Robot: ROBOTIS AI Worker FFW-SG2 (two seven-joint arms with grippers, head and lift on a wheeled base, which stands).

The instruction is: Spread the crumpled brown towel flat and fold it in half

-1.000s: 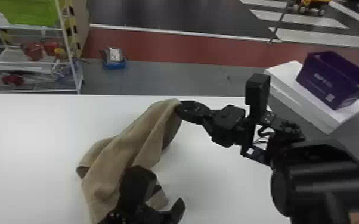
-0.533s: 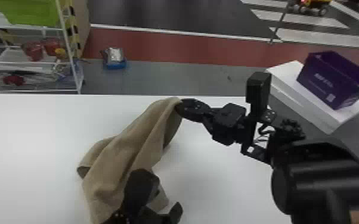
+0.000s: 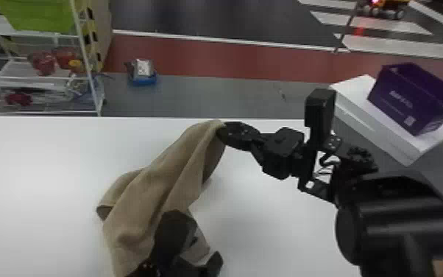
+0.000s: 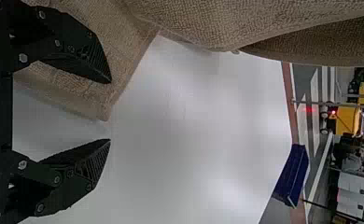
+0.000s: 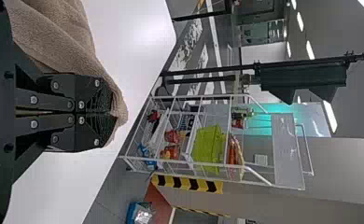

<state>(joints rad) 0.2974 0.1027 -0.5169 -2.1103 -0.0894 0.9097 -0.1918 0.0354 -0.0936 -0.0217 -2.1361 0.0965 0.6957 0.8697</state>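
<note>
The brown towel (image 3: 147, 199) slants across the white table (image 3: 40, 176), from near its far edge towards the robot, bunched into long loose folds rather than spread flat. Its far end is pinched in the right claw (image 3: 225, 132), which comes in from the robot's right; from there the cloth slopes down in a ridge, with a darker underside showing below the claw. On the towel's left side a corner is turned, and its shaded inner face shows. In the right wrist view the two fingers of the right claw (image 5: 111, 113) are pressed together with cloth wrapped around their tips. The left claw (image 3: 199, 246) is at the near side, over the lower part of the towel in the head view. The left wrist view shows this left claw (image 4: 110, 111) spread wide and gripping nothing, one finger in front of the cloth, the other in front of bare white tabletop, and a towel corner showing between the tips; whether that finger touches the cloth I cannot tell. Beyond the table on the right, a purple bin (image 3: 397, 99) sits on a white box (image 3: 371, 129). Off to the left stands a white wire rack (image 3: 97, 92) with a green bin (image 3: 40, 14) on it.
</note>
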